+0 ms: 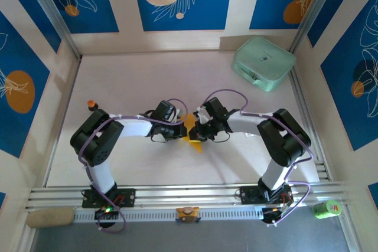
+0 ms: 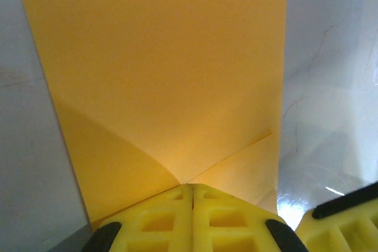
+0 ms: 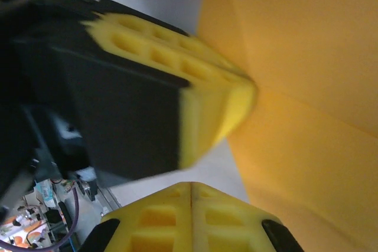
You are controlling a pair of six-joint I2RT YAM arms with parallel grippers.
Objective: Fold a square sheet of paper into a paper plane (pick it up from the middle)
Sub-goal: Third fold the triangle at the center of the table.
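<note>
I see thin orange-yellow square sheet of paper [image 2: 165,75] mid-counter [image 1: 130,81], creased, between both tools. Left tool [image 2: 192,188] pinched onto sheet edge. Right tool [image 3: 190,186] fingers together; can't tell if they grip paper. My plan: firm pinch, slow crease press, no tugging. Mint-green rounded case [image 1: 263,63] back right, lid down, contents hidden.

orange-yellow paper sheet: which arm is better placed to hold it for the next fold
Left, likely: the left gripper is shut on the thin orange-yellow paper sheet at its crease; the right gripper is shut beside it.
</note>
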